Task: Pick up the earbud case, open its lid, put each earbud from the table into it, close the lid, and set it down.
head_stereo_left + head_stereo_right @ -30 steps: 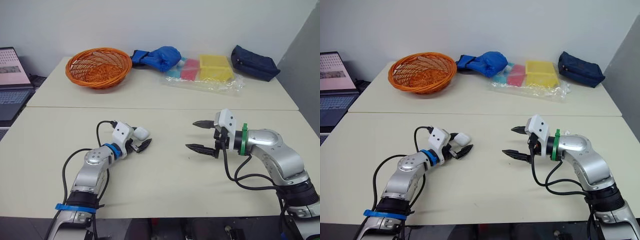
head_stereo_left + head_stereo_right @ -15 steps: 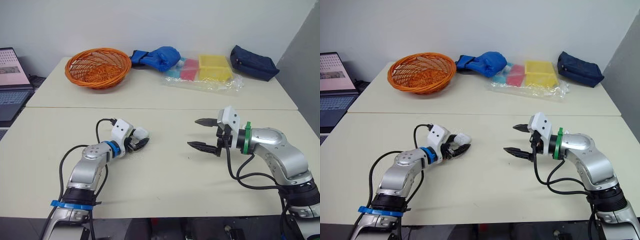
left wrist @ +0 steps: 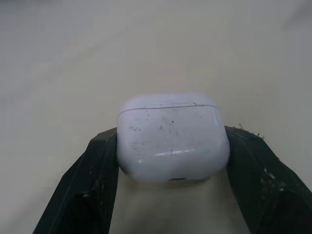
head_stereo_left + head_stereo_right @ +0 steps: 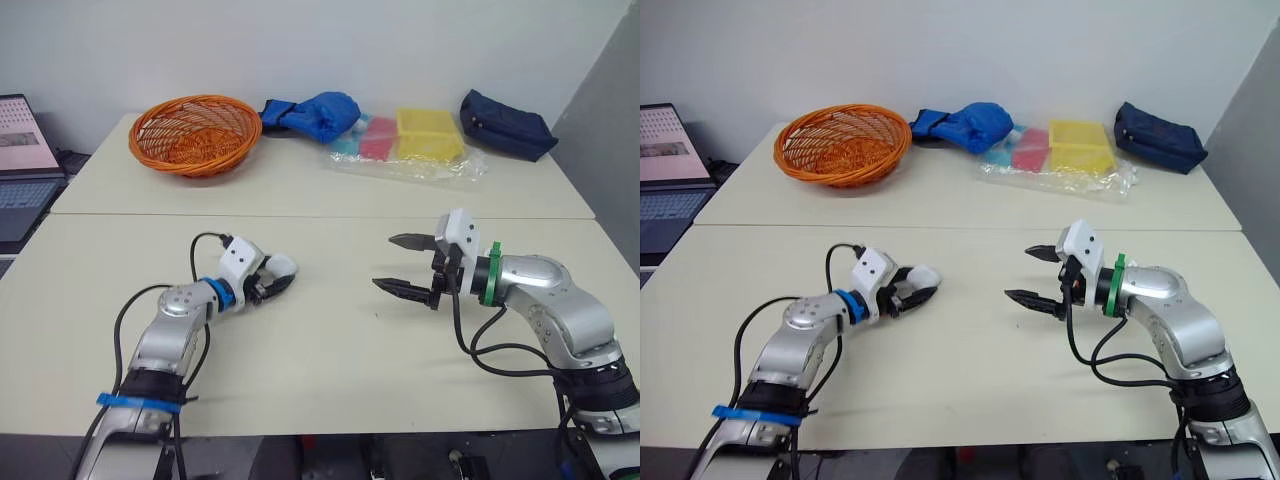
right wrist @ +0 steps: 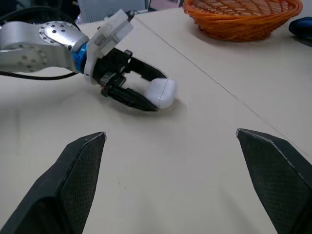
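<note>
Arms: silver-grey metal shells, rounded joints, black cables (image 4: 458, 320) looping alongside. Left arm (image 4: 178, 322): blue ring (image 4: 207, 291) at wrist, blue tape band (image 4: 140, 403) lower down, screw heads (image 5: 53, 34) ringing one joint. Right arm (image 4: 555, 300): green ring (image 4: 490, 272) at wrist. Left hand (image 4: 276, 280), right hand (image 4: 386, 262): white block, two black pointed fingers each.

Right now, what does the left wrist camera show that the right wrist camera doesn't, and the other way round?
Left wrist view's extra: the closed lid's seam and small dark specks on the earbud case. Right wrist view's extra: the orange basket and the right gripper, open. Shared: the white case clamped between the left gripper's fingers, over the beige table.
</note>
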`<state>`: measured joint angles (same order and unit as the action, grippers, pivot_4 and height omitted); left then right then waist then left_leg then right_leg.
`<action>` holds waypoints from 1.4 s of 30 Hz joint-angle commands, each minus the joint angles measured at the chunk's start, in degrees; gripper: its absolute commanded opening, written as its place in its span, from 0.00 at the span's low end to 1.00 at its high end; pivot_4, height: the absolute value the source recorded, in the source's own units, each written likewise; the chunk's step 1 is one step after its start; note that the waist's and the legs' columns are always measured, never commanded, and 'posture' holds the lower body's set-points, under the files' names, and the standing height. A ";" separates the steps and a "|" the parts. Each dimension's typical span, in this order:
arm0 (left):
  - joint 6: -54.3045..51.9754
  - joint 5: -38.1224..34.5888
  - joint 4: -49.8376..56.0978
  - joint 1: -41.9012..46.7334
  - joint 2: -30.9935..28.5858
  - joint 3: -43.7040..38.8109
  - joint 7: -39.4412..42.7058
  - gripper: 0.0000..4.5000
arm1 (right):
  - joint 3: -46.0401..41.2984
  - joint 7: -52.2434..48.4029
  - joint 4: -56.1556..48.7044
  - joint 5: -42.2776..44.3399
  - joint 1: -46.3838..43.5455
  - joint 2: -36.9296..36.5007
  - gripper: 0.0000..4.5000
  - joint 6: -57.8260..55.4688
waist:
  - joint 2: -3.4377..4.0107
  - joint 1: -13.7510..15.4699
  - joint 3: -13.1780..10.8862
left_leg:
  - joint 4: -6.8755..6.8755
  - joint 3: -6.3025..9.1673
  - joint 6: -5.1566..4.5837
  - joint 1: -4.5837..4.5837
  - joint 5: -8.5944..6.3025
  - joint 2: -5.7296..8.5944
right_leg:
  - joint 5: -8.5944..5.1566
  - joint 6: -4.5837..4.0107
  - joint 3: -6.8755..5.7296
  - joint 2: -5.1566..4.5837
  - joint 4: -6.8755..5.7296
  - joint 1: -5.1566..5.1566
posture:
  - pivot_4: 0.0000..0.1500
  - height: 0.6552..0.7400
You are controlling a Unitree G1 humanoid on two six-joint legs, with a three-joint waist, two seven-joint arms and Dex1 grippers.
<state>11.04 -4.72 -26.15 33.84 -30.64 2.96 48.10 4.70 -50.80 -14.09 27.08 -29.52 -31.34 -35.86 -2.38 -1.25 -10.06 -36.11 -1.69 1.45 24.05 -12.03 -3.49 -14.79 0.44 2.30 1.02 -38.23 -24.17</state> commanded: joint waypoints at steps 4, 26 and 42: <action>39.07 9.08 -13.87 14.01 -1.29 4.20 -0.44 0.62 | -2.07 2.87 3.74 3.97 -7.62 3.38 1.00 -6.46 | 0.22 0.65 0.16 | 0.07 -0.33 -0.01 -0.14 -0.01 0.05 | 0.19 -0.13 0.09 0.03 0.22 0.12 | 1.00 1.00; 73.13 28.98 -33.50 26.59 0.99 10.50 -21.83 0.62 | -4.50 13.03 2.38 13.28 -10.69 12.63 1.00 -21.23 | 0.24 1.06 0.15 | -0.05 -0.30 -0.03 0.33 -0.02 0.04 | 0.29 0.01 -0.02 0.04 0.02 -0.31 | 1.00 1.00; 74.92 34.87 -32.84 27.51 0.49 13.08 -29.07 0.62 | -3.57 12.96 2.71 13.45 -11.34 11.05 0.87 -22.28 | 0.24 0.95 0.15 | -0.38 -0.30 -0.03 0.26 -0.02 0.04 | 0.27 0.02 0.00 0.04 -0.49 -0.32 | 1.00 1.00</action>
<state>85.21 30.22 -60.32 59.43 -29.35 15.99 20.56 1.79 -37.39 -9.97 39.52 -39.80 -19.98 -58.18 -2.15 -0.30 -9.92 -36.61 -1.98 1.42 24.30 -12.05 -3.45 -14.52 0.46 2.30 1.06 -38.83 -24.49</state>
